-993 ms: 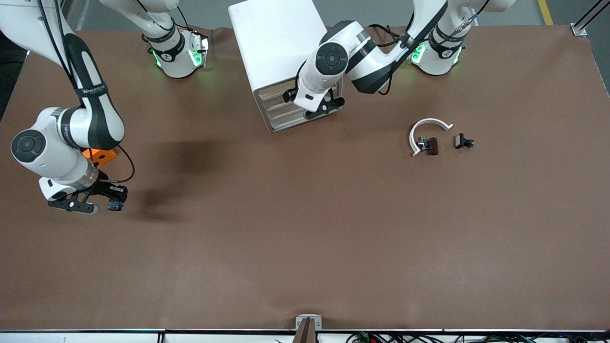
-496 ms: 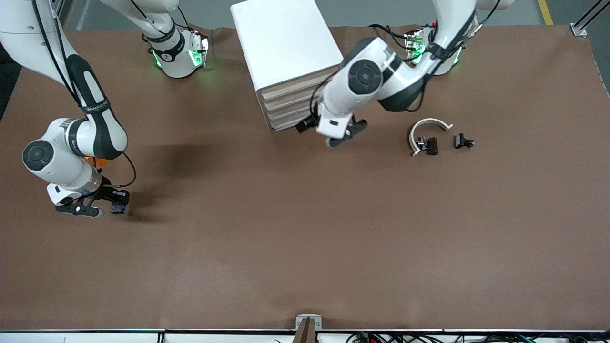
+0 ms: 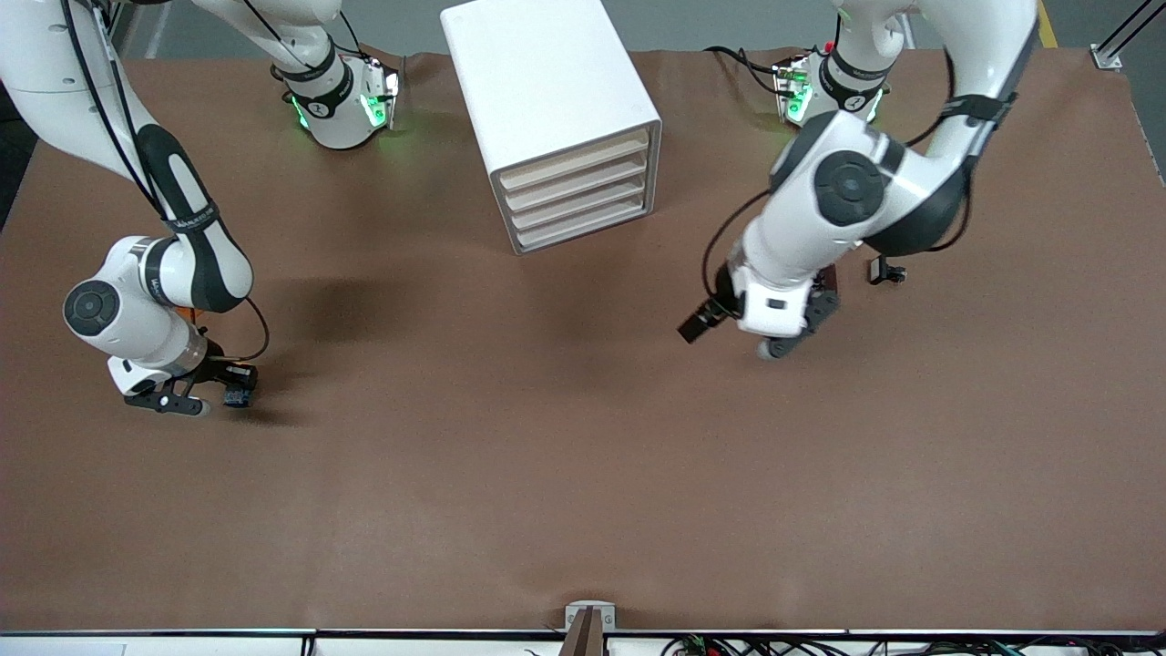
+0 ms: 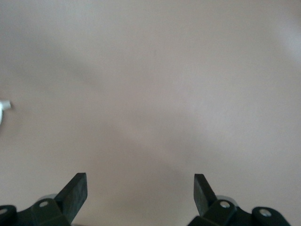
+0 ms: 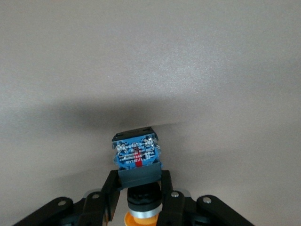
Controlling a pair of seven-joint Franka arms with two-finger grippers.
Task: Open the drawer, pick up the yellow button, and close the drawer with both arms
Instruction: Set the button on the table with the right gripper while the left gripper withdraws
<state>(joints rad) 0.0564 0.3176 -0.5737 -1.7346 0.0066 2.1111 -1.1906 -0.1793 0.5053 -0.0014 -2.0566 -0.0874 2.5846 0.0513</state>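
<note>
Your right gripper (image 3: 196, 401) sits low over the surface (image 3: 510, 437) at the right arm's end, about 9 o'clock in the front view. It's pinching the button (image 5: 137, 157) between its fingers (image 5: 109, 195). In the right wrist view the blue and black body sticks out past the fingertips and the yellow-orange cap sits back toward the palm. In the front view the button (image 3: 239, 397) shows as a dark bit at the gripper tip, just above the surface. I can't tell whether it touches. The orange block is mostly hidden under the right arm.

The cabinet (image 3: 556, 118) is at 12 o'clock. All four cream fronts sit flush, so the drawer (image 3: 576, 178) is shut.

Your left gripper (image 3: 785, 342) is over bare surface at about 3 o'clock, beside the small black part (image 3: 885, 271). It's spread wide and holds nothing; the left wrist view shows both fingertips (image 4: 75, 190) far apart over plain surface.

Versus a second ago: the left arm was at the cabinet front with its gripper against the drawers. It has pulled away toward its own end and now covers the white arc and brown part. The right gripper has dropped a little lower and shifted slightly toward the centre, with the button still in its grip.
</note>
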